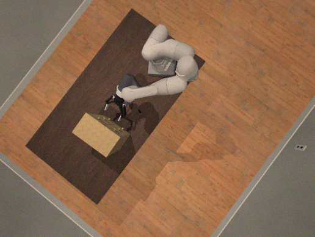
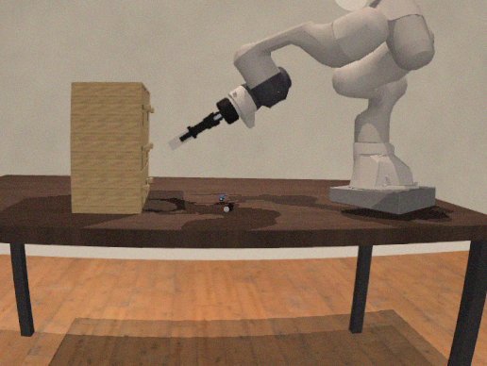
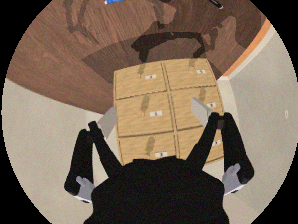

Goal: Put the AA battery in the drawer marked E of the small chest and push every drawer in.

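Wood-plank floor [image 1: 259, 61] [image 2: 142, 292] and a plain pale wall [image 2: 189, 38] surround the dark brown table [image 1: 76, 101] [image 2: 283, 236] [image 3: 50, 65] on which the chest [image 1: 96, 134] [image 2: 109, 146] [image 3: 168, 107] stands upright.

Gripper [image 1: 113, 112] [image 2: 175, 142] [image 3: 153, 108]: fingers wide apart, nothing clamped between them. Fingertips are off the table, in front of the chest's drawer side and near it, angled down towards it; no contact with the chest is seen.

Chest front: six drawers in two columns of three, each with a small pale label; the letters are too small to read, so drawer E cannot be identified. All drawers appear pushed in. Small knobs [image 2: 149, 109] project from the front.

Loose items: two small ones lie on the table on the chest's drawer side, apart from the chest and from each other. One is a blue piece [image 1: 126, 102] [image 2: 222, 197] [image 3: 117, 1], the other a black piece [image 1: 140, 111] [image 2: 227, 208] [image 3: 215, 3] with a light end. The AA battery is one of these by size; which one cannot be confirmed.

Arm [image 1: 171, 87] [image 2: 361, 38]: bent above the table, reaching towards the chest from its grey base [image 1: 154, 73] [image 2: 344, 195], well apart from the chest's front.
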Controlling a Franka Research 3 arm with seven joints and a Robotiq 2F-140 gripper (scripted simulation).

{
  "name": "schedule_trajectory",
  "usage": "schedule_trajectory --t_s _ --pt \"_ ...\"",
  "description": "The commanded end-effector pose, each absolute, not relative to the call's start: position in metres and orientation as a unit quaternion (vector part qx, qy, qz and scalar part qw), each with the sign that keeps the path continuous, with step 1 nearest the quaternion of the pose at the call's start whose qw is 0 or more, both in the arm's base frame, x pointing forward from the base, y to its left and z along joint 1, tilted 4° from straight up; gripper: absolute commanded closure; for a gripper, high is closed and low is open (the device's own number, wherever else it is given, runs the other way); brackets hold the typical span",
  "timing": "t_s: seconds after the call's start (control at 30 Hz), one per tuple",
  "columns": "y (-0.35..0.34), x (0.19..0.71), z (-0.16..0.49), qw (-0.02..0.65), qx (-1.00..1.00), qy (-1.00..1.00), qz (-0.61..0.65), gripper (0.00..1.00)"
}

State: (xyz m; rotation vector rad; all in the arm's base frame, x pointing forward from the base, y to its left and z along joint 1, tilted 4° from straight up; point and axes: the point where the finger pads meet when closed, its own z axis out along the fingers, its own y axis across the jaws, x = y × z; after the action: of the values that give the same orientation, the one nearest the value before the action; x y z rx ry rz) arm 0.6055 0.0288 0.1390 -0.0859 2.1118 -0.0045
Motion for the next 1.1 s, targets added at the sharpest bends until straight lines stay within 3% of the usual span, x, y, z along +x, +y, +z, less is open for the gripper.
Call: schedule_trajectory --t_s 0.0,1.07 --pt "0.0366 0.6105 0.139 0.51 -0.065 0.857 0.003 0.0" --pt "0.0365 0.6116 0.138 0.515 -0.065 0.854 0.004 0.0"
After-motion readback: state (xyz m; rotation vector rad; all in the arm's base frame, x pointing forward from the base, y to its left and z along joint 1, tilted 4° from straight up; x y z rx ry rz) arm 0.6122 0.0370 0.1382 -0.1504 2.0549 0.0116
